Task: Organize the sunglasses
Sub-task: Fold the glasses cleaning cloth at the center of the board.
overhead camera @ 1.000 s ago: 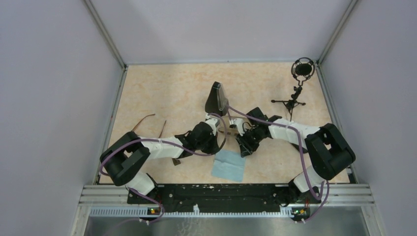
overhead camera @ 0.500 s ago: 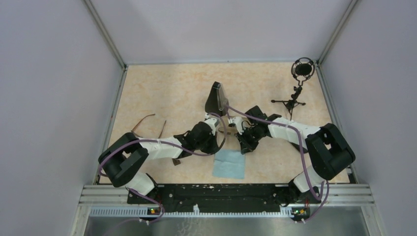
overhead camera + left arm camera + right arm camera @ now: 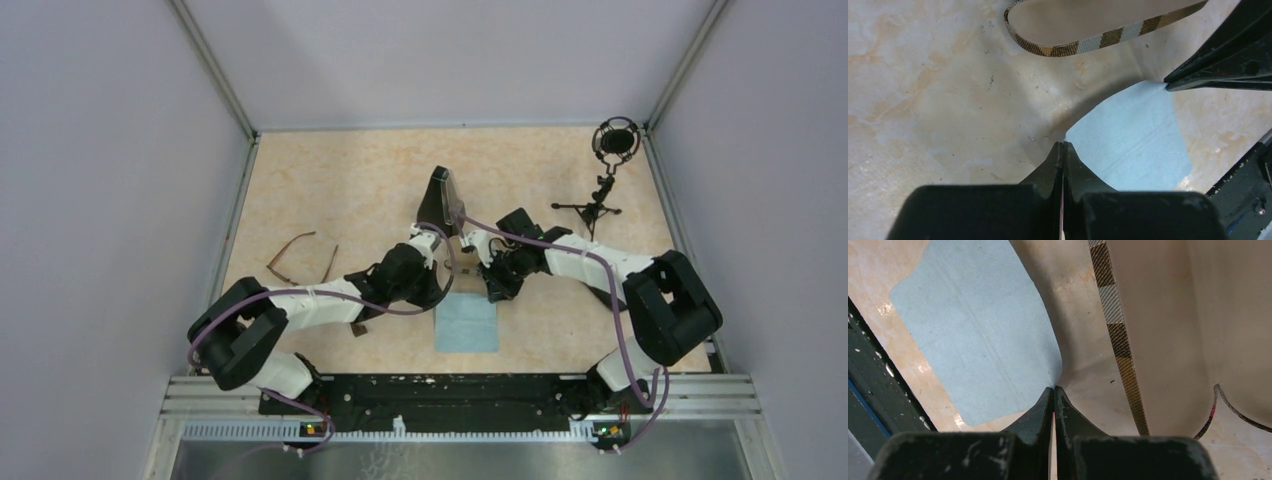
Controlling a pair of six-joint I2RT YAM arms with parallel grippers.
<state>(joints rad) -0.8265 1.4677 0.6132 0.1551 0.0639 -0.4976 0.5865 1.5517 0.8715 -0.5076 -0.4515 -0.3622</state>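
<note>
At table centre, the left gripper [image 3: 1063,146] is clamped on the far-left corner of the cloth [image 3: 467,325]. The right gripper [image 3: 1053,389] is clamped on its far-right corner. The brown sunglasses [image 3: 300,258] lie well to the left on the table [image 3: 350,180]. The plaid case [image 3: 1158,315] lies just beyond the cloth.

Plaid case [image 3: 1098,22], mostly beyond the left wrist view's upper edge

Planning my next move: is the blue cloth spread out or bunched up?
Spread out. The blue cloth lies as one flat rectangle in the top view; the left hand and right hand each pinch a corner, shut.
</note>
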